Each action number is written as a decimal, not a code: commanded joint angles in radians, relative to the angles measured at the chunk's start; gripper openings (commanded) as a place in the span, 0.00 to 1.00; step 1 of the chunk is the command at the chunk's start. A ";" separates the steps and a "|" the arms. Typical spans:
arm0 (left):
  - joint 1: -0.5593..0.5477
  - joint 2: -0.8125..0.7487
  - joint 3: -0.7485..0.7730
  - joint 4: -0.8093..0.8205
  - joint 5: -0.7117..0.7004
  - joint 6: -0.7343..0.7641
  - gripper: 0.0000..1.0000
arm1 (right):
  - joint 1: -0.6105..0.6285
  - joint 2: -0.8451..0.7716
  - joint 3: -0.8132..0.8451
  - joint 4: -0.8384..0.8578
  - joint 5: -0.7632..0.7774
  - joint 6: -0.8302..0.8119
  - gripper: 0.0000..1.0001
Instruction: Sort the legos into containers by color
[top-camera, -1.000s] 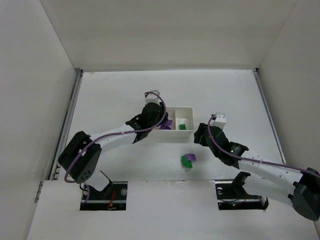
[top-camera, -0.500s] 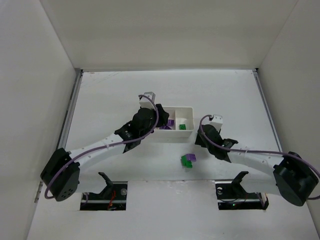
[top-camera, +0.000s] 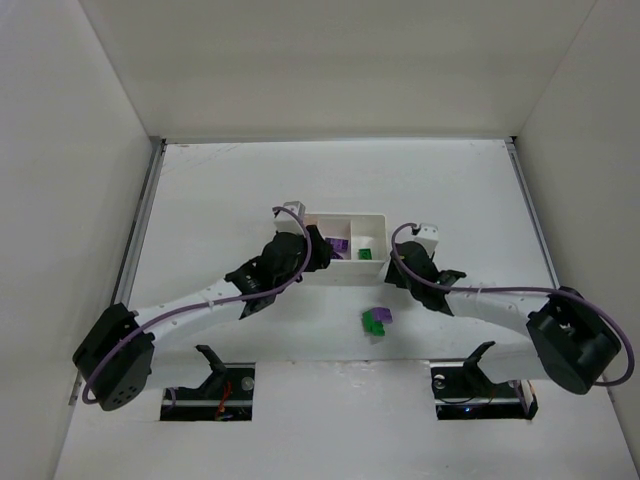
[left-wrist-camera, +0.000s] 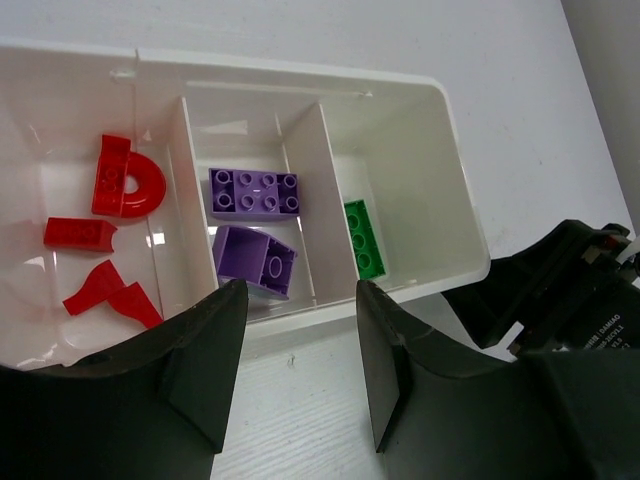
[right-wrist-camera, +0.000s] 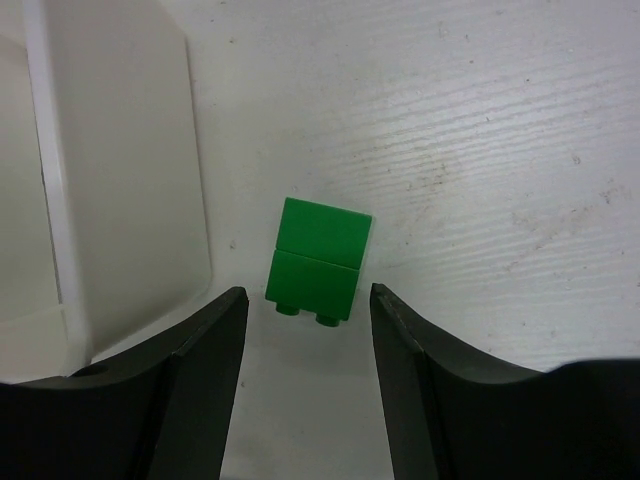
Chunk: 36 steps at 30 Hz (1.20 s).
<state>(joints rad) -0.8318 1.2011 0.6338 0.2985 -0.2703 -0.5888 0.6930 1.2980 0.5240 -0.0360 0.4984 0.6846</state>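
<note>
The white tray (left-wrist-camera: 455, 215) has three compartments: red legos (left-wrist-camera: 125, 185) on the left, two purple legos (left-wrist-camera: 255, 192) in the middle, one green lego (left-wrist-camera: 363, 238) on the right. My left gripper (left-wrist-camera: 299, 325) is open and empty, just in front of the tray's near wall; in the top view it (top-camera: 318, 253) is at the tray's (top-camera: 350, 277) left end. My right gripper (right-wrist-camera: 308, 322) is open, low over the table by the tray's right wall (right-wrist-camera: 120, 170). A green lego (right-wrist-camera: 318, 258) lies just ahead between its fingers, untouched.
A green lego (top-camera: 372, 325) and a purple lego (top-camera: 382, 315) lie together on the table in front of the tray. My right gripper (top-camera: 398, 270) is by the tray's right end. White walls enclose the table on three sides.
My left gripper has drawn back from over the tray to its near-left side. My right gripper has come down beside the tray's right end.
</note>
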 joint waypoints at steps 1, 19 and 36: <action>-0.013 -0.009 -0.011 0.042 -0.007 -0.025 0.44 | 0.000 0.023 0.051 0.051 -0.004 -0.014 0.58; -0.025 -0.092 -0.008 -0.002 0.086 -0.115 0.50 | -0.017 -0.115 0.027 -0.031 -0.015 -0.004 0.25; -0.075 -0.144 -0.022 0.017 0.233 -0.276 0.62 | 0.224 -0.413 0.074 -0.025 -0.264 -0.125 0.25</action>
<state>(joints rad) -0.8791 1.0523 0.6155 0.2642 -0.0551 -0.8398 0.9043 0.8772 0.5434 -0.1211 0.2745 0.5903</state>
